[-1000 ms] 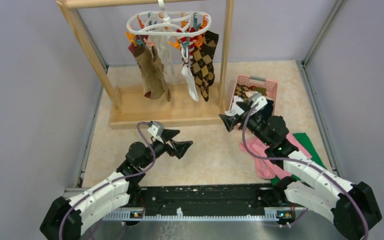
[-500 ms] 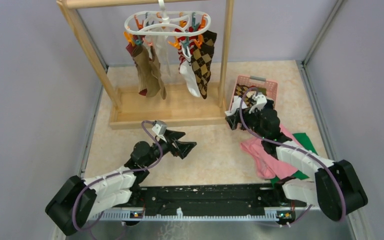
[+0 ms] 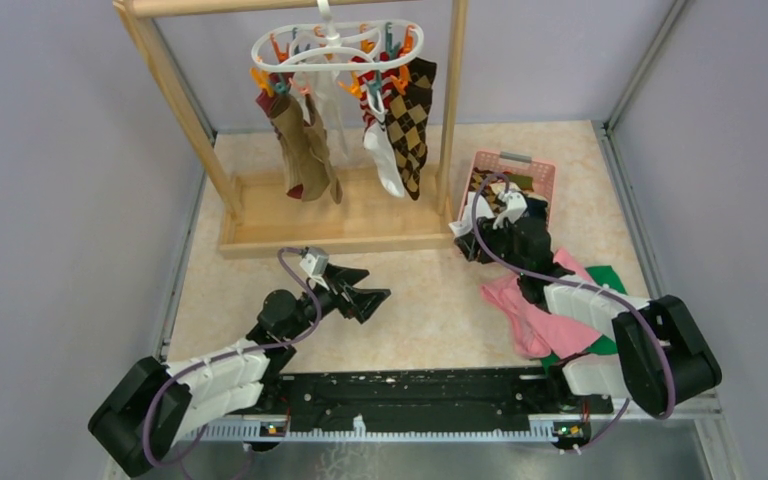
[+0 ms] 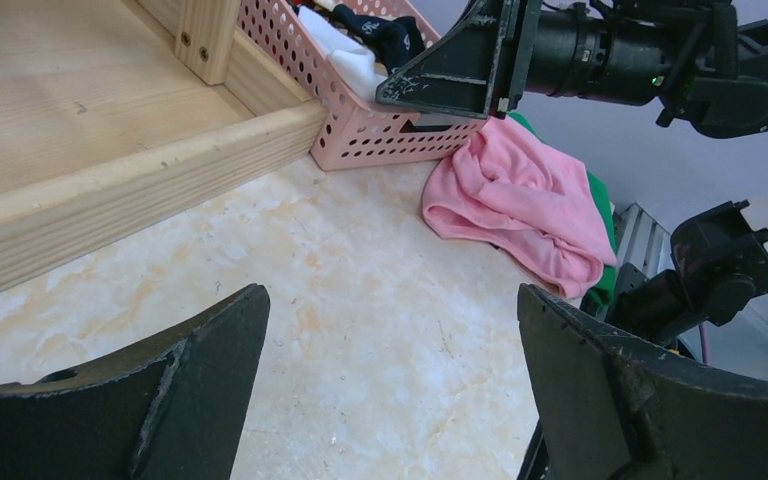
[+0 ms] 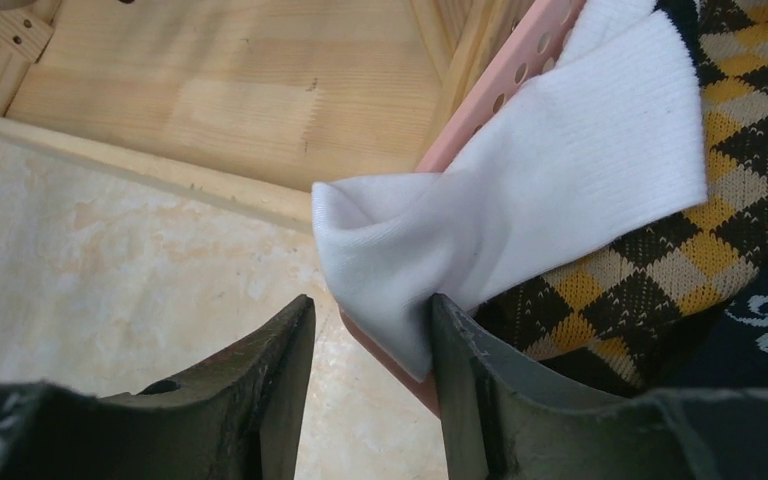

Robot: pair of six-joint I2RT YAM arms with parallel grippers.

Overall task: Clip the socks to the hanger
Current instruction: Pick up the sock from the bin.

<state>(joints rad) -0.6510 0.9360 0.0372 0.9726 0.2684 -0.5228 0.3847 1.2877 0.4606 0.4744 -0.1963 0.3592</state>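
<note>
Marbled beige tabletop (image 3: 420, 290) is spread beneath both arms, and a wooden rack (image 3: 330, 215) is stood well beyond the fingertips, with the hanger (image 3: 335, 45) hooked on its top bar. Part of the job is judged done: brown socks (image 3: 295, 150), a striped sock (image 3: 368, 85), a hanging white sock (image 3: 385, 170) and an argyle sock (image 3: 412, 115) are seen dangling from the clips. More is left in the pink basket (image 3: 515, 158). Between the fingers of the right gripper (image 5: 370, 305) a folded white sock (image 5: 560, 190), draped over the basket rim, is being closed on; the fold is not yet touched on both sides, and the rim itself appears to be in the same gap. Just past the finger on the basket side, a second argyle sock (image 5: 750, 130) and a dark sock (image 5: 760, 330) are lying unclipped. The left gripper (image 4: 390, 300) is held spread wide and empty, with only bare tabletop between its fingers and a pink cloth (image 4: 520, 200) lying ahead of them. Lifting, carrying and clipping of the folded sock are judged to remain.
</note>
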